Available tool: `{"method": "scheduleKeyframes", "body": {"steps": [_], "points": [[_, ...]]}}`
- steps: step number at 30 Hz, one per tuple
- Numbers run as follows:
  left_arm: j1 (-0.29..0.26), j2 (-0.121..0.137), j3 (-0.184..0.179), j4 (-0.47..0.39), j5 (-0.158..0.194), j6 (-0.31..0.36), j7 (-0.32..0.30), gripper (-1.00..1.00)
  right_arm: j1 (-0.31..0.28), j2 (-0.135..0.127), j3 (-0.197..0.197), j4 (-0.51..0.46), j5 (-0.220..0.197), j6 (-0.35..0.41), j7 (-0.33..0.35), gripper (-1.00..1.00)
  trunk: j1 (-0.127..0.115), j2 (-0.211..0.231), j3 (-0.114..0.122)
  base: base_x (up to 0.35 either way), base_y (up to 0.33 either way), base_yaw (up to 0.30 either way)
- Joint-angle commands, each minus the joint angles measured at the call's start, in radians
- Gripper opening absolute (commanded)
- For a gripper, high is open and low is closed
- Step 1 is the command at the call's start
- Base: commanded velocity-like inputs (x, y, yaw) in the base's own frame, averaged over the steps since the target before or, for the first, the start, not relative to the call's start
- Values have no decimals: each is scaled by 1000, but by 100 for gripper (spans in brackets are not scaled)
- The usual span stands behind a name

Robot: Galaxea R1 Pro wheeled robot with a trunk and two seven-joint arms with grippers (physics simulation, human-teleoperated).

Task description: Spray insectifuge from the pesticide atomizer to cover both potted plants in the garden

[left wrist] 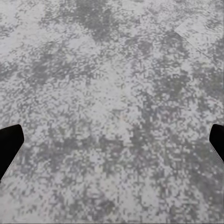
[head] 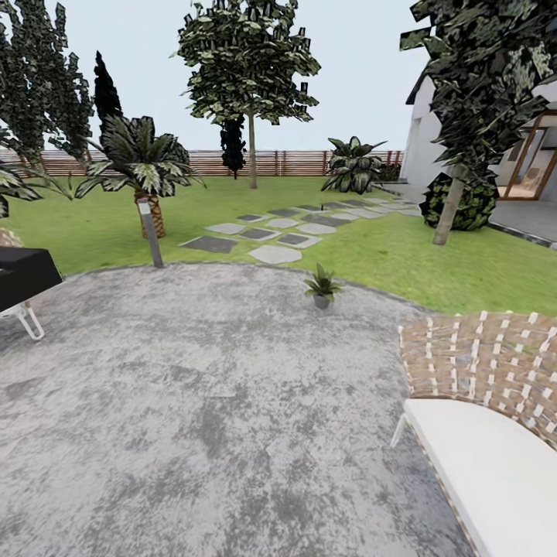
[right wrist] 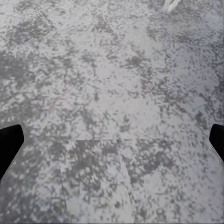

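Plant [head: 321,285] sits in its little grey pot at the paving's [head: 201,402] far edge by the lawn [head: 433,267]. Both my grippers [left wrist: 112,144] [right wrist: 112,144] hang wide open over paving, holding nothing.

head: forward-down over paving [head: 193,402], lawn [head: 433,263] | wrists: close, down onto same paving

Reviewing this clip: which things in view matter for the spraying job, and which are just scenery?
For the job:
potted plant
left gripper, open
right gripper, open

Just scenery:
woven chair
bollard lamp
palm
stepping stones
fence
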Motion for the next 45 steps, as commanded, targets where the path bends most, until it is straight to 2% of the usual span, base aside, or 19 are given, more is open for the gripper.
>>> {"method": "scheduleKeyframes", "body": {"steps": [1,22,37,45], "points": [[-1,0,0,1,-1,-3,0,100,-1,0,-2,1,1,-3,1,100,0,0,-1,336,-23,0],[-1,0,1,1,4,-3,0,100,-1,0,-2,1,1,-3,1,100,0,0,-1,329,-103,2],[-1,0,1,1,7,-3,0,100,-1,3,-2,1,1,-3,-2,100,0,0,-1,329,-62,248],[-1,-1,4,0,13,2,-1,100,-1,3,-2,1,1,-3,-2,100,0,0,-1,47,-1,277]]}}
